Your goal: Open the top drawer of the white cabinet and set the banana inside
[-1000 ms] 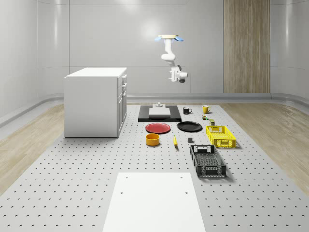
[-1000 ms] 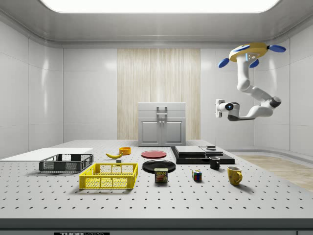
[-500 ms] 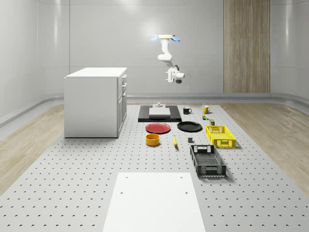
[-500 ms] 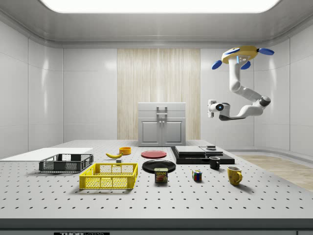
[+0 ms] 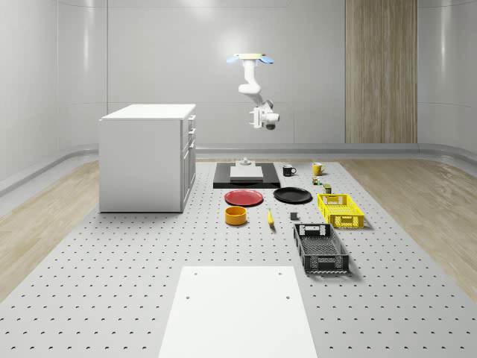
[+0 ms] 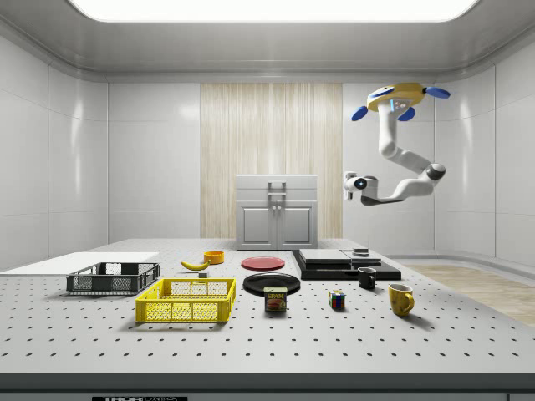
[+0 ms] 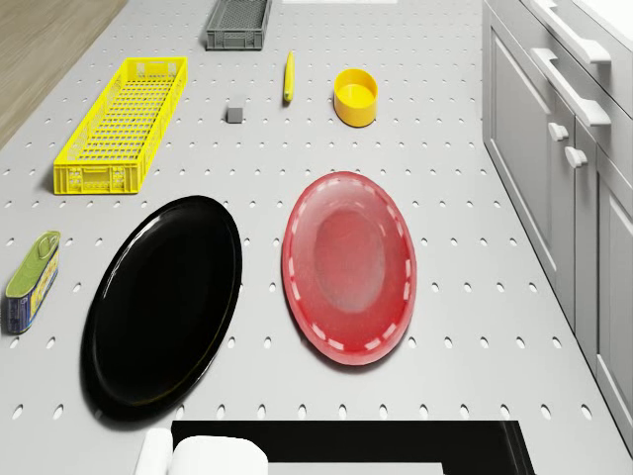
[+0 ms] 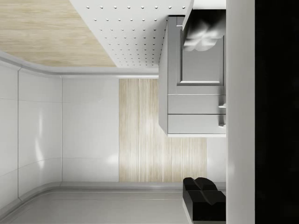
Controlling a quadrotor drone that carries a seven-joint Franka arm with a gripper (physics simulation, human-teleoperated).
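A pale, panelled room holds a wide perforated table (image 5: 112,298) set with a cabinet and a scatter of kitchenware.

In the whole-scene view the drone (image 5: 251,58) hovers high above the table's far end, over the black slab (image 5: 247,176), with the arm hanging below it and the gripper (image 5: 258,119) carried at about the height of the white cabinet's (image 5: 147,156) top. The cabinet stands to that view's left of the gripper, well apart from it, its drawer front facing right toward the objects. The banana (image 5: 270,217) lies nearer the camera, between the orange bowl (image 5: 236,215) and a small grey block, its long axis running near to far.

In the side view the gripper (image 6: 349,184) points toward that view's left, roughly level with the top drawer (image 6: 277,187), which is shut; the cabinet is to its left. The banana (image 6: 196,265) rests on the table well below and further left.

The drone view looks down on the red plate (image 7: 349,280) and black plate (image 7: 163,301), with the cabinet's handles alongside and the banana (image 7: 289,76) beyond.

The wrist view faces the cabinet's (image 8: 196,102) drawer fronts from a distance. Whether the fingers are spread or closed cannot be told.
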